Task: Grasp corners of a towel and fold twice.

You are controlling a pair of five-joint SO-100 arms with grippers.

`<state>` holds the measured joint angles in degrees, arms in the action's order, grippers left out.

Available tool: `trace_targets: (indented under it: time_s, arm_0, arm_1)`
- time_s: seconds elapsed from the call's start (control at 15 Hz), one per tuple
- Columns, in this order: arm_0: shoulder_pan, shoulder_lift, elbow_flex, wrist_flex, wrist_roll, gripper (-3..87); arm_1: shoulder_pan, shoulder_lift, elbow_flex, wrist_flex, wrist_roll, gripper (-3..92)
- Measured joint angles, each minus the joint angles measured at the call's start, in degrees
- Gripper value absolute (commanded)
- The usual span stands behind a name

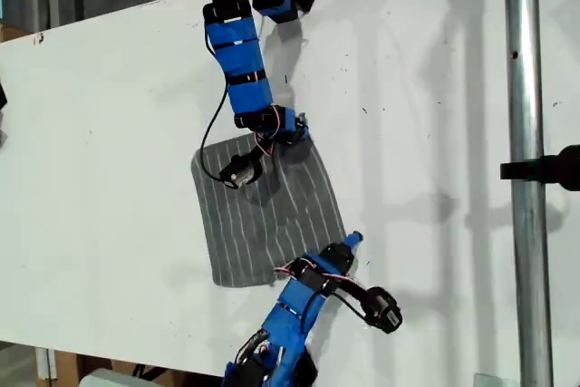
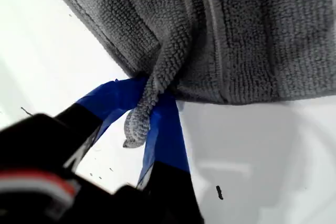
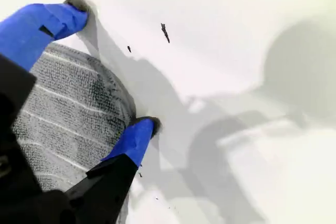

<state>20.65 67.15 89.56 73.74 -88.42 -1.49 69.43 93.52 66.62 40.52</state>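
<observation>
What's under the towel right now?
The towel lies flat on the white table; nothing bulges beneath, though the surface under it is covered. My first gripper pinches one corner clear of the table.

Two blue arms, black motor blocks at joints. Thin red, white, black wires looped outside. Blue-taped fingertips [image 3: 131, 142].

My second gripper [image 3: 110, 72] stands with blue jaws spread, straddling a rounded corner [image 3: 113, 90] of the grey white-striped towel [image 3: 68, 114] on the white table [image 3: 236, 51].
</observation>
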Motion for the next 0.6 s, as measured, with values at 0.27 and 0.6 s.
trace_targets:
  time_s: [0.27, 0.6]
  arm_0:
    - [-0.1, -0.9, -7.6, 7.7, 0.8, 35.8]
    - [-1.7, 4.3, -12.7, 18.4, 1.0, 35.7]
  arm_1:
    - [0.0, 0.0, 0.0, 0.0, 0.0, -0.2]
    - [0.0, 0.0, 0.0, 0.0, 0.0, -0.2]
